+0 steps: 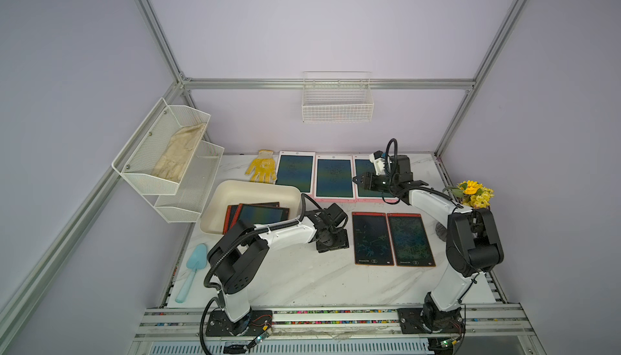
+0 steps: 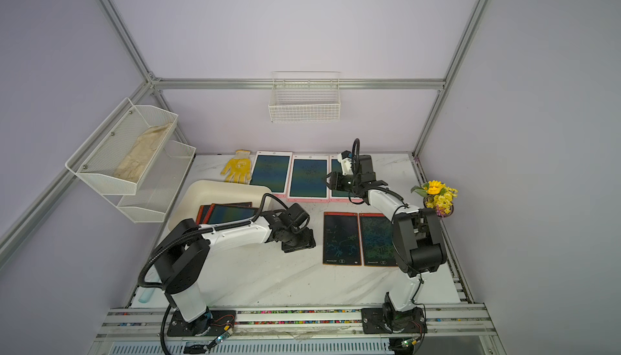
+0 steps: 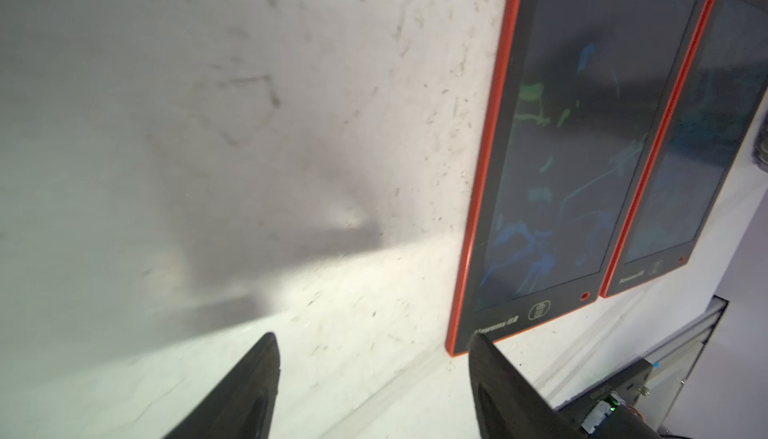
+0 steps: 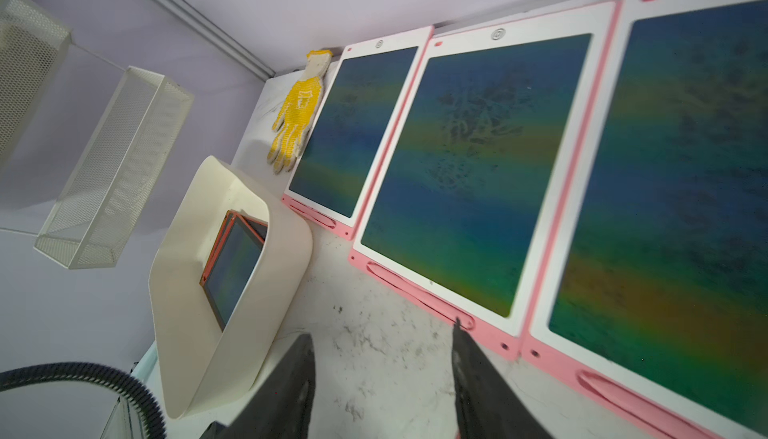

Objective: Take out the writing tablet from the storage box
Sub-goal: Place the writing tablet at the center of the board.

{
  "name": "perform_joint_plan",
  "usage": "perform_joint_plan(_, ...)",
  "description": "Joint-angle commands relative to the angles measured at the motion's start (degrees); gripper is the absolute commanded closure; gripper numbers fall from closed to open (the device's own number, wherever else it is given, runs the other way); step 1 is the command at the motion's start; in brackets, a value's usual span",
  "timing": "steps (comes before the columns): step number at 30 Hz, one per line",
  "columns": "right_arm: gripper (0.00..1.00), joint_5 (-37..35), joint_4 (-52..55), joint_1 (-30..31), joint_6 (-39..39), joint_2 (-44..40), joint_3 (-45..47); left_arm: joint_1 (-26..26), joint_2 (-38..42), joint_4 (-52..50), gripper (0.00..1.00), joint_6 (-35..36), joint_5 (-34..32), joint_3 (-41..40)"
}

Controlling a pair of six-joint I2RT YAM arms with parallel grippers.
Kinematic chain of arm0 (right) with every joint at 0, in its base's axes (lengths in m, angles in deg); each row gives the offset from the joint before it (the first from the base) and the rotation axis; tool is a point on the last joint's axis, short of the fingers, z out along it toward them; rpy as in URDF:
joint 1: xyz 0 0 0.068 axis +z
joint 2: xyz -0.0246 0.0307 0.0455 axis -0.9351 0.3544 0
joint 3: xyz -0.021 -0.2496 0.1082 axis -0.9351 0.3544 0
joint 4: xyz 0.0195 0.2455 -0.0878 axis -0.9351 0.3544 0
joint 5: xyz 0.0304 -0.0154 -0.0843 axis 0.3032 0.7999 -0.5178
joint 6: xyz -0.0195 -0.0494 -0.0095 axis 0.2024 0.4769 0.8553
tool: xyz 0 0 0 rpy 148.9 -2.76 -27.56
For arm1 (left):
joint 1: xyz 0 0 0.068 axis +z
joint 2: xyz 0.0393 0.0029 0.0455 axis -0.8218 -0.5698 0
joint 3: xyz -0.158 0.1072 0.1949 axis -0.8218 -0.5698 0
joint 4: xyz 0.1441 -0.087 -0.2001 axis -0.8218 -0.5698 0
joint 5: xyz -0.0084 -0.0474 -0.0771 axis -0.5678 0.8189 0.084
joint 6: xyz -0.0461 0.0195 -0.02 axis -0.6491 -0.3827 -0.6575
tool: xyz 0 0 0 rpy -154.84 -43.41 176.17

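- The left arm [image 1: 285, 232] hides the near edge of the red-framed writing tablets [image 1: 262, 213], stacked in the cream storage box [image 1: 232, 190] on the table's left.
- Fingers apart, holding nothing: left gripper [image 3: 374, 345], right gripper [image 4: 382, 333].

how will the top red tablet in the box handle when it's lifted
The top tablet looks thin and flat, so probably stiff and light. Its glossy screen may be slippery. It lies askew on a second tablet in the storage box, so it could slide.
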Motion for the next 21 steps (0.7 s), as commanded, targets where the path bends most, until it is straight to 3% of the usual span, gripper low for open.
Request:
perform_joint_plan(1,0.47,-1.94,3.01,4.14,2.57,3.89,-6.00,2.01,7.31,-10.94,0.28,-0.84,-7.60,-1.83)
perform_joint_plan(15,0.49,-4.43,10.75,20.60,8.15,24.24,-35.68,15.16,40.09,-25.20,0.28,-8.80,-16.21,-17.00)
perform_joint_plan(21,0.50,-5.22,17.13,25.61,10.85,33.66,-48.45,22.41,49.98,-27.32,0.27,-9.85,-15.68,-22.57)
